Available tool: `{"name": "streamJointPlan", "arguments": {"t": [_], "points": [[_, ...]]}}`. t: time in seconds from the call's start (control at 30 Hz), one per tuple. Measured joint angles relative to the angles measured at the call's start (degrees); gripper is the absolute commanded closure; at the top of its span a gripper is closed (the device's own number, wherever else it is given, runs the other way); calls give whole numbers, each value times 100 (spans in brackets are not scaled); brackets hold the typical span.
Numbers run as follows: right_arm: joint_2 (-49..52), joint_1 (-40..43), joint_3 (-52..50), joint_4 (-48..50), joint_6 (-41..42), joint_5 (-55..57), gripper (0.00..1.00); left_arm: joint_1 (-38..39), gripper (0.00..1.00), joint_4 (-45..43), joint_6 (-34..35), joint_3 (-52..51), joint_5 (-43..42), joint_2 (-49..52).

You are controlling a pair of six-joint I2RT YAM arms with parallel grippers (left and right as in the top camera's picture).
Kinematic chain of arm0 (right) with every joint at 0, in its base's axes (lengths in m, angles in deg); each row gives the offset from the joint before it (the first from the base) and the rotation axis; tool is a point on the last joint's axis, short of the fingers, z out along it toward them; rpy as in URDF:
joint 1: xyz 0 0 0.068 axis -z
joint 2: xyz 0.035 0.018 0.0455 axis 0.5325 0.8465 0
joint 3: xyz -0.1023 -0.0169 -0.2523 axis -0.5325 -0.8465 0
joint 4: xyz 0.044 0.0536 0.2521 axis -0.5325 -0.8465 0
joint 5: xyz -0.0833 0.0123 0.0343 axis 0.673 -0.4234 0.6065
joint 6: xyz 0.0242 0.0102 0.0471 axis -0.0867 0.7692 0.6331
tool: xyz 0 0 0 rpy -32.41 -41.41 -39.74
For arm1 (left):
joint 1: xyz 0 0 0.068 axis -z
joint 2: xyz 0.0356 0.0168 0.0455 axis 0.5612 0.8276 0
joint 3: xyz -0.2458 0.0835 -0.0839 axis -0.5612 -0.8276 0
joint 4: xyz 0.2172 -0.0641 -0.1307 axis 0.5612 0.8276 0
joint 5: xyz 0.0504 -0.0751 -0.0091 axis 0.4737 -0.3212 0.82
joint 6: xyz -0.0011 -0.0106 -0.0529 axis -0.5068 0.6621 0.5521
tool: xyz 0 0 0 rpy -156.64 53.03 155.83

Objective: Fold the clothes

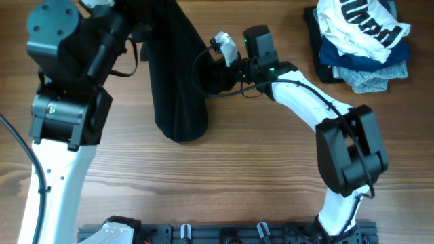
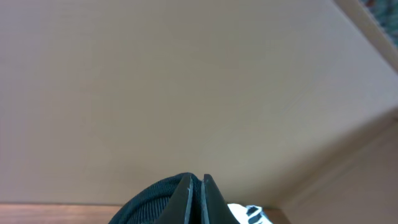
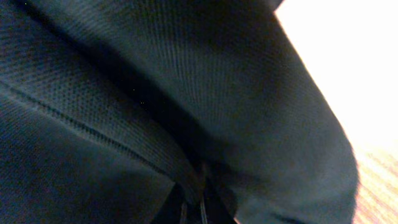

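The black T-shirt [image 1: 175, 81] hangs in a long bunched column from the top left of the overhead view down to the table. My left gripper [image 2: 196, 198] is shut on its upper part, lifted high; black fabric bulges to the left of the jaws in the left wrist view [image 2: 149, 202]. My right gripper [image 1: 218, 68] is at the shirt's right side, shut on a fold of it. The right wrist view is filled with dark knit fabric [image 3: 155, 93], with the jaws [image 3: 194, 208] closed on it at the bottom. The white logo is not visible.
A pile of other garments, a white one with black lettering [image 1: 363, 24] over blue and grey folded ones [image 1: 366, 68], lies at the back right. The wooden table [image 1: 237, 176] extends in front. A black rail [image 1: 224, 234] runs along the near edge.
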Motion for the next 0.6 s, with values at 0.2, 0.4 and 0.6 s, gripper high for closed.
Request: {"name": "streamJointPlan", "arguments": {"t": [0.2, 0.4, 0.6], "points": [[-994, 446, -2, -946, 7, 627, 96, -619, 96, 588, -7, 0, 0, 0], [-2275, 929, 57, -1952, -33, 1700, 96, -1300, 96, 1014, -142, 0, 4, 0], [-3012, 1154, 601, -3152, -52, 2597, 96, -1464, 96, 1508, -605, 2, -4, 0]]}}
